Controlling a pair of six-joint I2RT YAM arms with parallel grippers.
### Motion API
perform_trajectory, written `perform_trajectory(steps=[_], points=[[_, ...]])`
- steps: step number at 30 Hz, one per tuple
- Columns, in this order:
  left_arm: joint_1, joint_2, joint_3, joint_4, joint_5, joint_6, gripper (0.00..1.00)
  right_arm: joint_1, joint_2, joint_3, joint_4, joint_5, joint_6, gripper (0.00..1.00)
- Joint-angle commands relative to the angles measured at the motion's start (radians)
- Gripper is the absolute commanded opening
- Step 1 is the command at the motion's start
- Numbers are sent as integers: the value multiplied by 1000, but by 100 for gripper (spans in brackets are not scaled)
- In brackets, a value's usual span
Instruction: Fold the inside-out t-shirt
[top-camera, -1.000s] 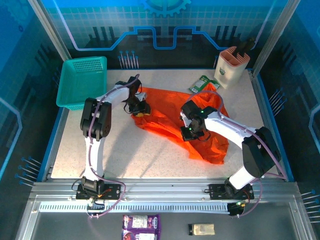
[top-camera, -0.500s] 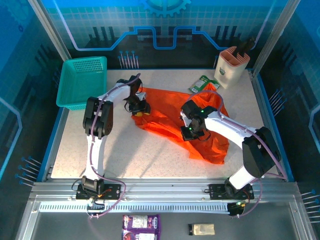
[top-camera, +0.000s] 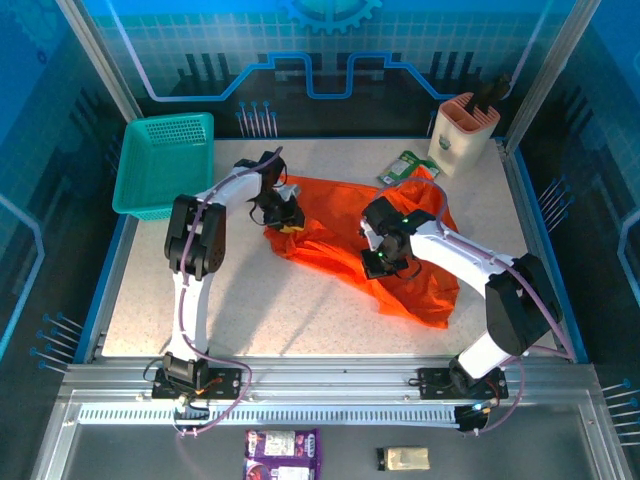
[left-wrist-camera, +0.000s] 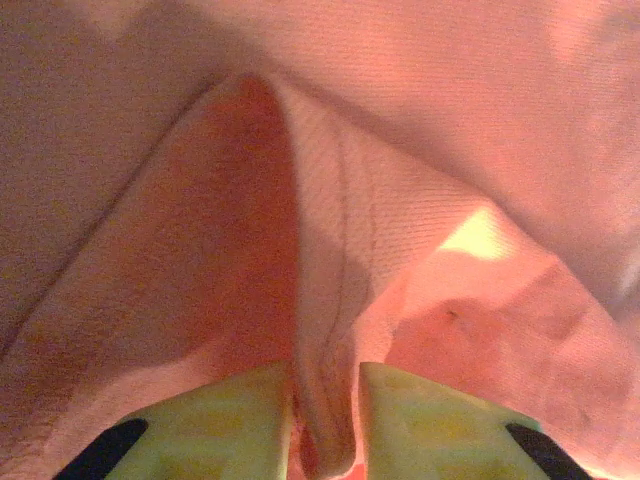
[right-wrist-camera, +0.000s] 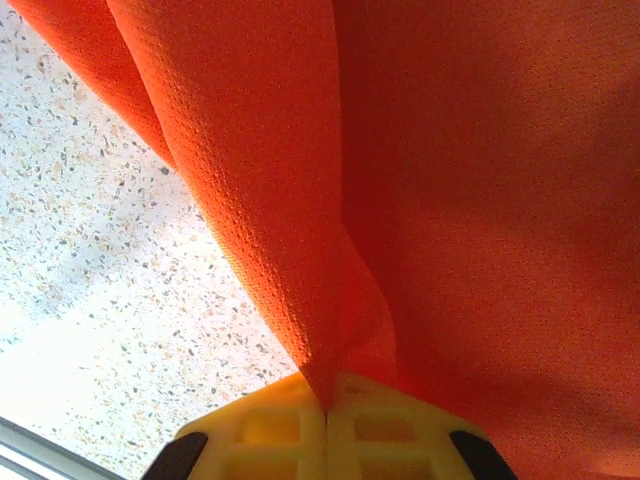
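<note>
The left end effector (left-wrist-camera: 325, 395) pinches a shirt (top-camera: 335, 245) fold, nearly closed; the right end effector (right-wrist-camera: 327, 400) clamps another, fully closed.

1. A pale speckled tabletop (top-camera: 300, 310) with blue edging lies brightly lit.
2. The back wall (top-camera: 200, 50) carries blue circuit-style graphics.
3. Aluminium posts (top-camera: 100, 65) frame dark side panels (top-camera: 45, 130).
4. A slotted metal rail (top-camera: 330, 412) runs along the near edge.

Speckled table (top-camera: 250, 300) under t-shirt (top-camera: 330, 235), basket (top-camera: 168, 121)

A teal basket (top-camera: 165, 165) sits at ten o'clock. A beige holder (top-camera: 463, 132) and a green packet (top-camera: 405, 167) sit at one o'clock.
</note>
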Motion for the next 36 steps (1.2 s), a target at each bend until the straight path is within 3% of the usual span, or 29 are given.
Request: perform_trajectory(steps=[1,10,17,25,32,36], points=[[-6,-86,-42,21,70,-2,30,-15,2,24,-19,6,-15,0],[-3,-193,-204,43,156,54,44,-36,-8,8,-14,5,-24,0],[-3,-251,-309,72,75,53,44,-44,-3,3,-9,-2,-34,0],[-10,-191,-199,40,-74,95,50,-46,-1,6,-3,-4,-35,0],[-11,-101,-102,28,17,90,50,-45,2,6,4,-10,-28,0],[-10,-78,-84,9,8,79,50,-46,5,23,-2,-10,-29,0]])
